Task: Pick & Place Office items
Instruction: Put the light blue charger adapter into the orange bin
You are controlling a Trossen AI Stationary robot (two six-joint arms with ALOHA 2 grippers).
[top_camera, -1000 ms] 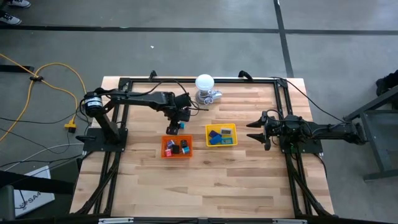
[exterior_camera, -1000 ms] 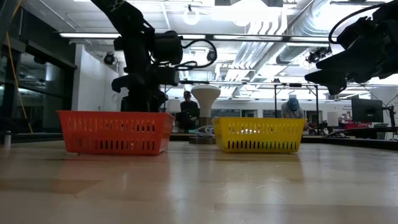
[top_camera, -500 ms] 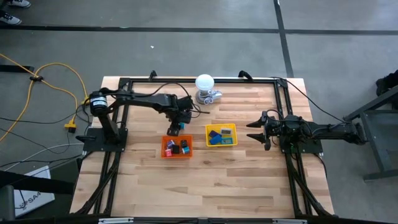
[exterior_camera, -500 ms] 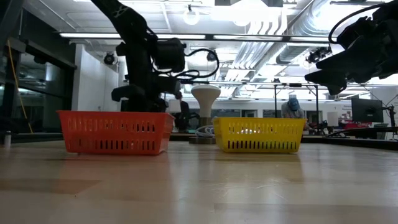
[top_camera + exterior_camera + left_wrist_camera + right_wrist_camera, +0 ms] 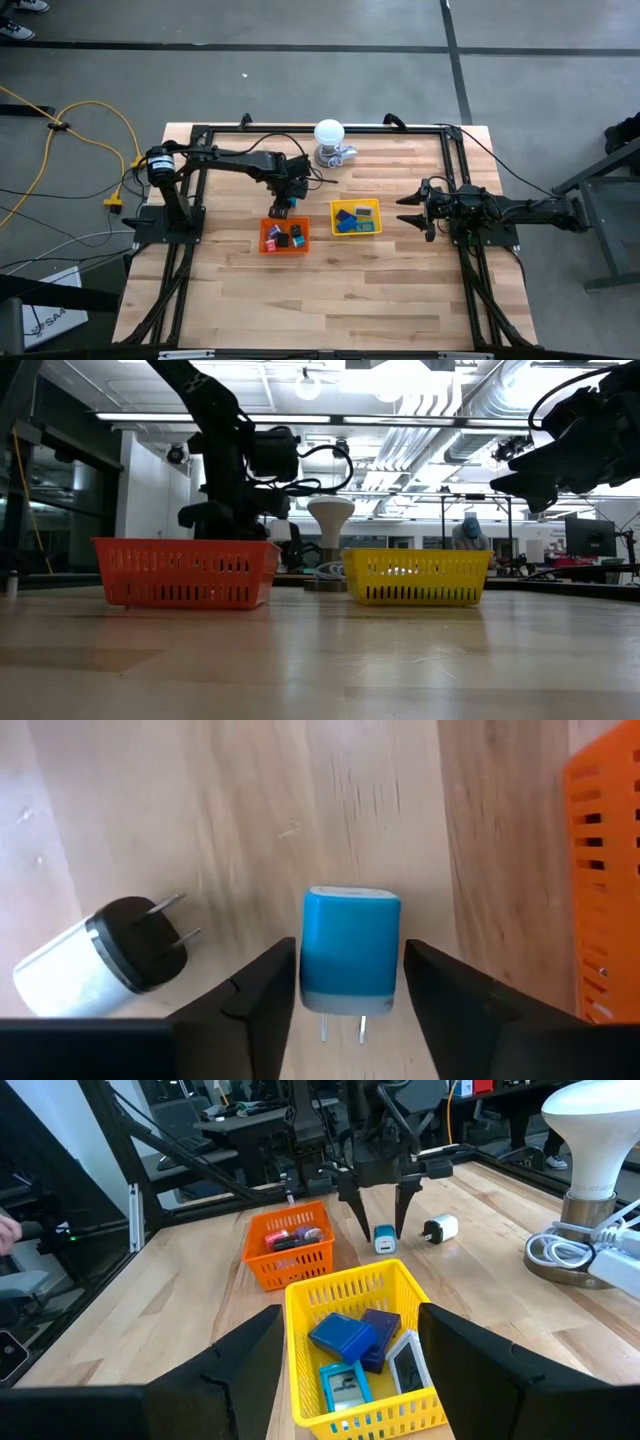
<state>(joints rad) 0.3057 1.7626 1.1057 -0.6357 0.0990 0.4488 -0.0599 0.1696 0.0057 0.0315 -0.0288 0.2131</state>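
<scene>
The wooden desk (image 5: 330, 290) has a black frame along its edges, and its whole near half lies bare, giving broad open room in front of the two baskets. The orange tray (image 5: 285, 238) and the yellow tray (image 5: 356, 217) sit near the middle, close together with a narrow strip of wood between them; the orange one holds small black, red and white bits, the yellow one flat blue, teal and grey blocks (image 5: 345, 1342). Behind them, near the far edge, stands the white ball lamp (image 5: 329, 133) on its metal base with a coil of cable. The left arm reaches from the left side of the desk, and its left claw (image 5: 282, 204) points down just behind the orange tray's far rim. Its fingers stand on either side of a blue plug adapter (image 5: 350, 952) lying on the wood, set narrowly with a slim gap showing on each side, not touching it. A white and black plug (image 5: 105, 955) lies just beside the blue one, apart from it. The right claw (image 5: 412, 212) waits to the right of the yellow tray, raised, fingers spread wide and holding nothing.
</scene>
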